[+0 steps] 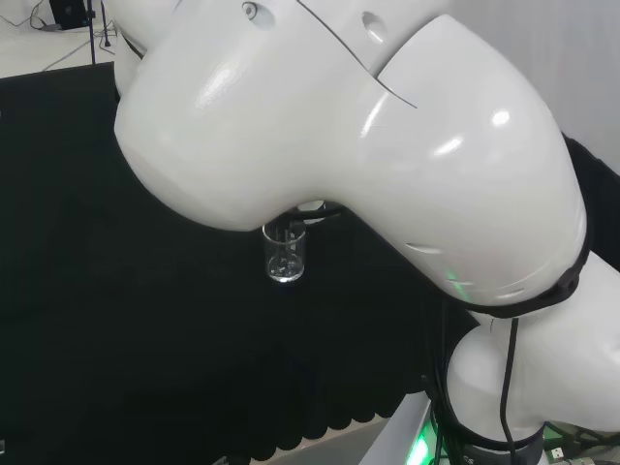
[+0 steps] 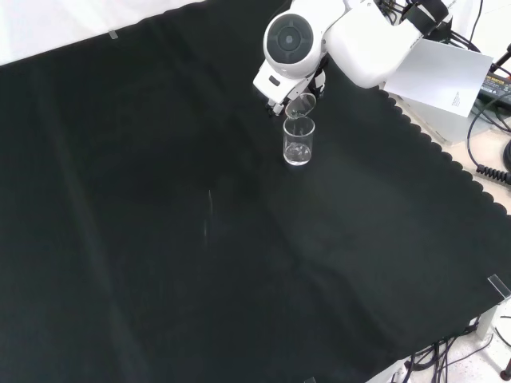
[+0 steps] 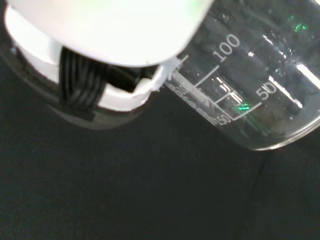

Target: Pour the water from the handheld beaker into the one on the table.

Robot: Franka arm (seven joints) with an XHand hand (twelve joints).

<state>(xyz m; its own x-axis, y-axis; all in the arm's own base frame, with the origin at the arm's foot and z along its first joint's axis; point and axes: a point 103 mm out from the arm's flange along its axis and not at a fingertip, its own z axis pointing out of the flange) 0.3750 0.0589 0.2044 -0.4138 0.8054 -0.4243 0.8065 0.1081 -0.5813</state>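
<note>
- Finds the table beaker (image 2: 299, 142) upright on the black cloth (image 2: 160, 239), just below the arm's white link (image 2: 291, 40) in the front view; in the head view, just under the big link.
- Holds the handheld beaker (image 2: 301, 105) tilted directly above it, lip dipping toward the lower rim, near or touching; cannot tell which.
- Cannot tell the water level in either vessel through the clear glass.
- Risks spilling onto the cloth if tipped further with the lip off-centre over the narrow rim below.
- Risks knocking the table beaker over if lowered or swung while glass meets glass; nothing steadies it.
- Risks a run of water down the outer wall of the handheld beaker if tipped too slowly.
- Risks slipping the smooth glass in the grasp as the tilt grows.
- Grips the handheld beaker by its side wall with the hand (image 3: 100, 85), a white and black ribbed part lying against the glass in the wrist view; cannot see how far the fingers wrap.
- Reaches over the bench from the front view's top, wrist rolled to tip the vessel.
</note>
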